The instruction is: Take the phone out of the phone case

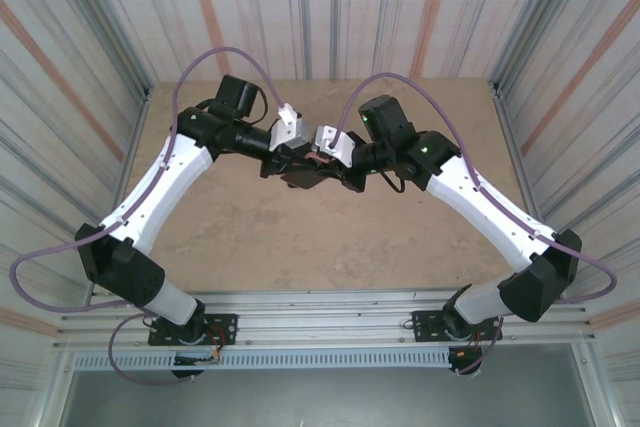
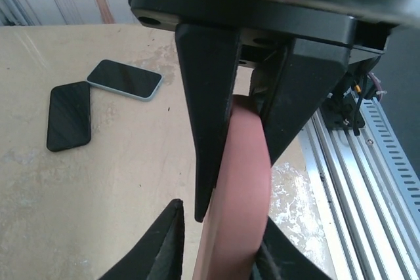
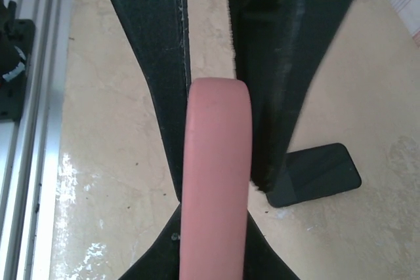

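A pink phone case (image 2: 239,181) hangs edge-on above the table between both grippers. The phone is hidden: from this angle I cannot tell whether it sits in the case. My right gripper (image 3: 215,227) is shut on the phone case (image 3: 216,162), with both fingers flush against its sides. My left gripper (image 2: 223,227) straddles the case's other end. Its right finger lies against the case, and no table shows between its left finger (image 2: 157,244) and the case. From above, the left gripper (image 1: 292,162) and right gripper (image 1: 335,162) meet nose to nose at mid-table.
A black phone (image 2: 69,116) and a phone with a pale blue rim (image 2: 125,79) lie flat on the beige table (image 2: 98,188) beyond the left gripper. A dark phone (image 3: 318,175) lies beside the right gripper. Aluminium rails (image 2: 367,162) run along the near edge.
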